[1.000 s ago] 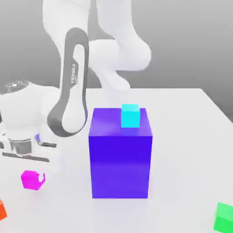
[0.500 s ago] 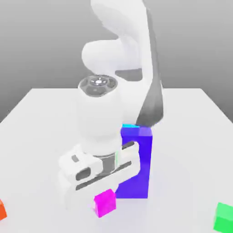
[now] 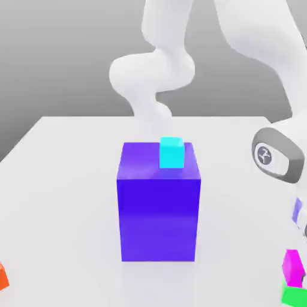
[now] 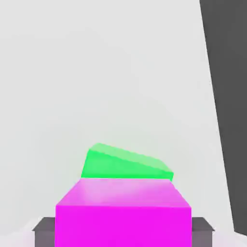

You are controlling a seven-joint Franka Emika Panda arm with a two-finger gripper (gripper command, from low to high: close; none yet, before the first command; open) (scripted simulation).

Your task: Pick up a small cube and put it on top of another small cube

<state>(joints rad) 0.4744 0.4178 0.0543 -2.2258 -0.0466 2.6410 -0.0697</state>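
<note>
The small magenta cube (image 3: 292, 265) sat directly over the green cube (image 3: 294, 295), at about four o'clock from the big purple-blue block (image 3: 159, 204) in the exterior view, near the corner of the tabletop (image 3: 66, 180). Whether it rested fully on the green cube or hung just above it could not be told. The end effector (image 4: 123, 230) straddled the magenta cube, and I could not tell whether it gripped the cube or had let go.

The main risk looked like a bad seat. In the hand view the green cube lay turned under the magenta one, so their edges did not line up. A release off centre could leave the magenta cube overhanging and tipping off. A sideways drag on withdrawal could also knock both cubes, and they stood close to the tabletop's edge.

As a cube, the magenta piece had no long axis. It stood upright with flat faces level, one face square toward the hand camera.
</note>
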